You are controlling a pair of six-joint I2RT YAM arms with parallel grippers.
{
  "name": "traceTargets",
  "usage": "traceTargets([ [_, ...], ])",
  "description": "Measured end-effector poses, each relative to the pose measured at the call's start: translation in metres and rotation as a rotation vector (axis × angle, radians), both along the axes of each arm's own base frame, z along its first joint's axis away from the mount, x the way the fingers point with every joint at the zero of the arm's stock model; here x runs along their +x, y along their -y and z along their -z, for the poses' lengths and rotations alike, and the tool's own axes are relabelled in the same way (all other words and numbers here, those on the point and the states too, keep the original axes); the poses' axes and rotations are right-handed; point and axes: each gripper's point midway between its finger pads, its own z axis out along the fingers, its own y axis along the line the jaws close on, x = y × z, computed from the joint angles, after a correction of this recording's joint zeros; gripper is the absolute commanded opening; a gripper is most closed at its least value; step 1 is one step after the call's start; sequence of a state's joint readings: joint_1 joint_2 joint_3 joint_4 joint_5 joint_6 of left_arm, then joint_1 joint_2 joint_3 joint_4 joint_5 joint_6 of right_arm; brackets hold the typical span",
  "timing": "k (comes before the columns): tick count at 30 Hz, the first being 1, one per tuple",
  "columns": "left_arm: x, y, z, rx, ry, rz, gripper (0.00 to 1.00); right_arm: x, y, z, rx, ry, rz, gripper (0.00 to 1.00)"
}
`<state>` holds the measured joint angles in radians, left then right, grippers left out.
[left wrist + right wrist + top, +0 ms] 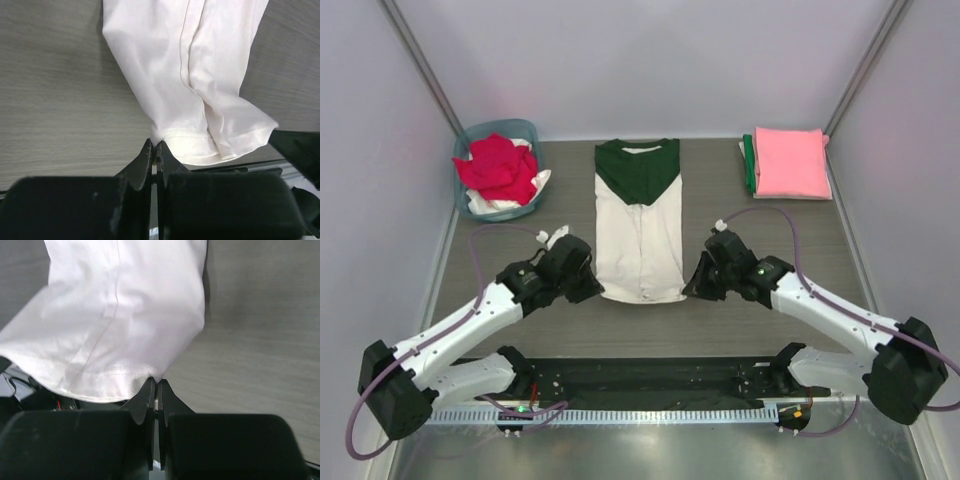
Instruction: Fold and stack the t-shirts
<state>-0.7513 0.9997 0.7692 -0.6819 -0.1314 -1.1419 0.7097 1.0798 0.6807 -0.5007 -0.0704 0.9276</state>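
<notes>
Two robot arms: left arm (pixel 460 335), right arm (pixel 835 312). Two grippers: left gripper (pixel 594 291), right gripper (pixel 690 290). One table (pixel 565 190). One basket (pixel 478 131). Four shirts can be counted: one cream shirt (pixel 640 240), one pink shirt (pixel 792 162), one green shirt (pixel 749 165), one red shirt (pixel 498 168). White cloth (pixel 485 205), number unclear.

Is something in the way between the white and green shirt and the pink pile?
Nothing visible is. Only bare table lies between the cream and green t-shirt and the folded pink pile at the far right. The teal basket sits on the other side.
</notes>
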Motion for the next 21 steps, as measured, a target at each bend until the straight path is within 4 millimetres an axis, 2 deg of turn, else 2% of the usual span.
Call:
traceTargets([
  [4,0.03,0.002,-0.02,0.057,0.037,-0.001,0.0,0.046,-0.001,-0.016,-0.039,0.033,0.024,0.01],
  [7,0.06,0.002,-0.036,0.082,0.063,-0.011,0.0,0.087,0.0,-0.029,-0.061,0.063,0.037,0.01],
  [11,0.097,0.0,-0.05,0.106,0.088,-0.024,0.0,0.13,-0.002,-0.043,-0.079,0.105,0.034,0.01],
  [16,0.14,-0.002,-0.048,0.138,0.071,-0.028,0.0,0.171,-0.003,-0.048,-0.094,0.125,0.027,0.01],
  [21,0.175,-0.005,-0.039,0.163,0.052,-0.021,0.0,0.2,-0.003,-0.037,-0.11,0.108,0.014,0.01],
])
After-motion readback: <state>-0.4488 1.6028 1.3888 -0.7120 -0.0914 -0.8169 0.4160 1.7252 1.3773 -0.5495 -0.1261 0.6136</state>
